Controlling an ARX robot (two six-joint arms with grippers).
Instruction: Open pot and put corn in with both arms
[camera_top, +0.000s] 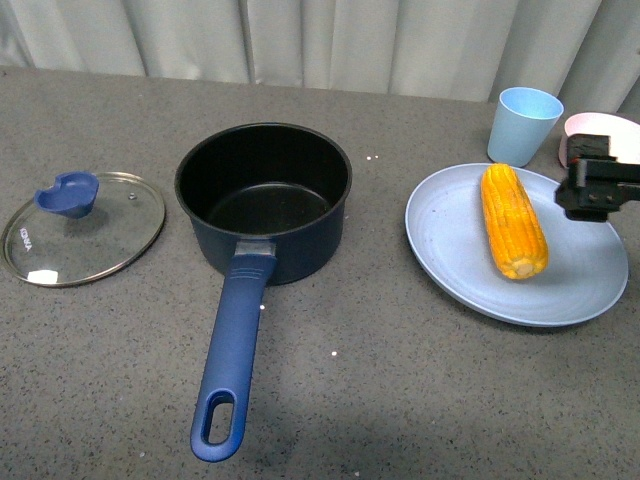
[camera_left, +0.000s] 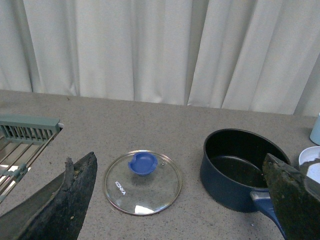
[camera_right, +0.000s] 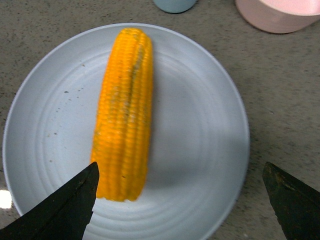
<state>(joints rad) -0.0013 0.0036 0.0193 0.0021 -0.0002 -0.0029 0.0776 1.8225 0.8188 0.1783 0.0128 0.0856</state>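
Low beside the corn (camera_top: 513, 220) with right fingers (camera_right: 70, 205) spread wide, on the plate (camera_top: 450, 250) right of the pot (camera_top: 263, 200); lid (camera_top: 83, 228) off, left of the pot. Spread and empty likewise, the left fingers (camera_left: 75, 195). Next, likely: straddle the corn, pinch, carry into the pot.

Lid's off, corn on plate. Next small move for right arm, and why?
Probably shift the right gripper left until its open jaws straddle the corn: it lies off-centre, close to one jaw, and the pot stands open.
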